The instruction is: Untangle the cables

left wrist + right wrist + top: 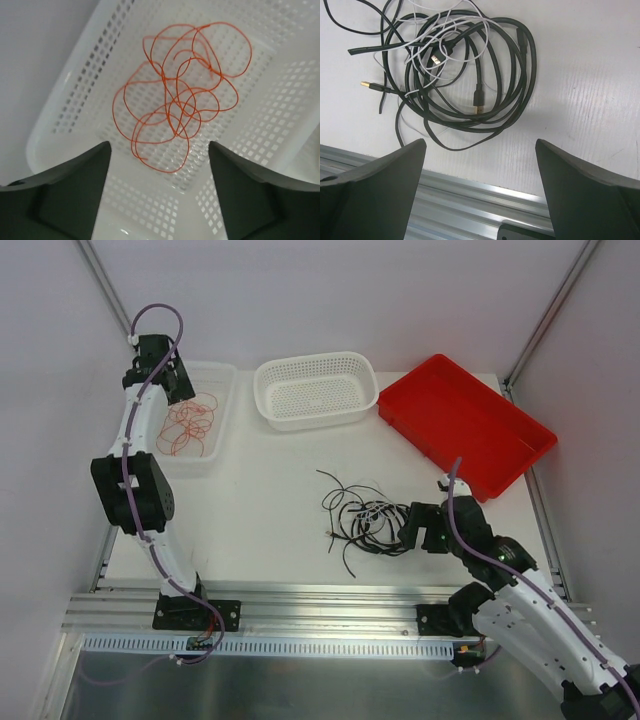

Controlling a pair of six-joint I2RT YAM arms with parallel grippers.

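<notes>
A loose bundle of red-orange cables (pixel 190 426) lies inside the left white basket (pixel 226 375). My left gripper (pixel 176 385) hangs open above that basket's far end, holding nothing. In the left wrist view the red-orange cables (pixel 180 95) rest on the perforated basket floor (pixel 80 95), ahead of my left gripper (pixel 159 147). A tangle of black and white cables (pixel 360 515) lies on the table. My right gripper (pixel 404 529) stands open at its right edge. In the right wrist view the tangle (pixel 465 75) lies just beyond my right gripper (pixel 480 142), and nothing sits between the fingers.
A second white basket (pixel 315 370) stands at the back centre. A red tray (pixel 520 425) sits tilted at the back right. An aluminium rail (pixel 320 605) runs along the table's near edge, close in front of the tangle in the right wrist view (pixel 470 195).
</notes>
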